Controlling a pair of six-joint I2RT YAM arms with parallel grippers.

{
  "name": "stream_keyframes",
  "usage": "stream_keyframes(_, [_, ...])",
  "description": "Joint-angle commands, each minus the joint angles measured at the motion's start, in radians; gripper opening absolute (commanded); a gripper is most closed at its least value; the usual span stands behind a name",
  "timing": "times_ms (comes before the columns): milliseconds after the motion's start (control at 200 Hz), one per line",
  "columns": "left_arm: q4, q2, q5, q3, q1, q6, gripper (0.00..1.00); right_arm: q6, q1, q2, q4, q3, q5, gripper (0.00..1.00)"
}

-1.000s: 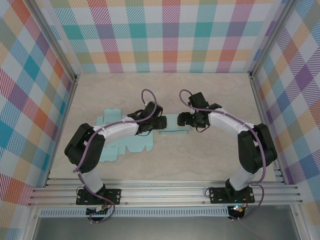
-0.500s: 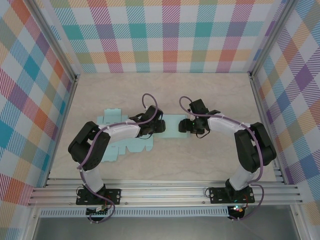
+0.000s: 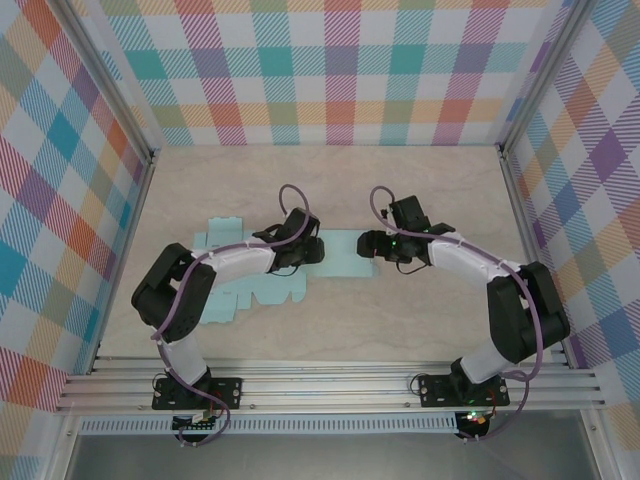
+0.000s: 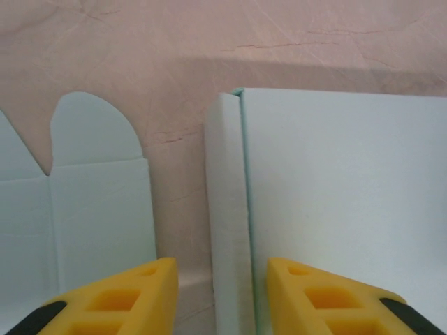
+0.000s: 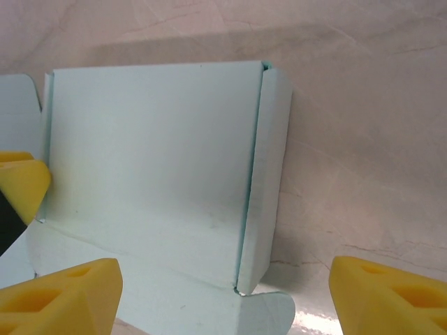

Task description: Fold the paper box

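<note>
The paper box (image 3: 243, 283) is a pale blue, partly folded box lying on the table beside a separate flat cut-out. Its main panel (image 3: 340, 250) sits between my two grippers. My left gripper (image 3: 312, 250) is at that panel's left edge. In the left wrist view the left gripper (image 4: 222, 296) is open, and a narrow side flap (image 4: 225, 209) runs between its yellow fingers (image 4: 115, 300) without touching them. My right gripper (image 3: 368, 244) is at the panel's right edge. In the right wrist view the right gripper (image 5: 227, 296) is wide open. Before it are the panel (image 5: 147, 153), its folded side flap (image 5: 269, 174) and a rounded tab (image 5: 272, 315).
Checked walls (image 3: 330, 70) and metal rails (image 3: 530, 230) close the table in on three sides. Bare table (image 3: 330, 180) lies beyond the box and in front of it (image 3: 360, 320). The separate flat cut-out (image 4: 91, 209) spreads out left of the left gripper.
The panel between the grippers showed as a thin strip and now shows its broad face. My left jaws have narrowed. The right arm swung outward, its gripper staying at the panel's right edge.
</note>
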Motion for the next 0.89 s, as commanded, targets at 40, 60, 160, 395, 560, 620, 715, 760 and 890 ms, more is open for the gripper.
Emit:
stream_keyframes(40, [0.039,-0.032,0.083,-0.019,0.034,0.027,0.42,0.036,-0.033,0.033,0.09,-0.034,-0.107,0.78])
stream_keyframes(60, [0.044,-0.033,0.091,-0.019,0.037,0.027,0.42,0.042,-0.037,0.041,0.103,-0.038,-0.122,0.78])
stream_keyframes(160, [0.056,-0.028,0.119,-0.018,0.05,0.025,0.4,0.067,-0.057,0.076,0.163,-0.057,-0.179,0.78])
stream_keyframes(395, [0.103,-0.011,0.174,-0.064,0.079,-0.013,0.18,0.125,-0.097,0.124,0.295,-0.108,-0.295,0.76])
stream_keyframes(560, [0.16,0.013,0.251,-0.1,0.112,-0.051,0.05,0.133,-0.097,0.129,0.345,-0.139,-0.322,0.76])
stream_keyframes(620, [0.167,0.019,0.269,-0.102,0.121,-0.054,0.01,0.142,-0.096,0.133,0.369,-0.15,-0.335,0.76])
stream_keyframes(715, [0.169,0.019,0.274,-0.105,0.124,-0.054,0.0,0.158,-0.097,0.146,0.413,-0.164,-0.37,0.76])
stream_keyframes(760, [0.167,0.017,0.277,-0.103,0.125,-0.051,0.0,0.162,-0.098,0.154,0.43,-0.164,-0.385,0.76])
stream_keyframes(890, [0.153,0.014,0.284,-0.093,0.126,-0.039,0.0,0.181,-0.097,0.182,0.5,-0.162,-0.443,0.74])
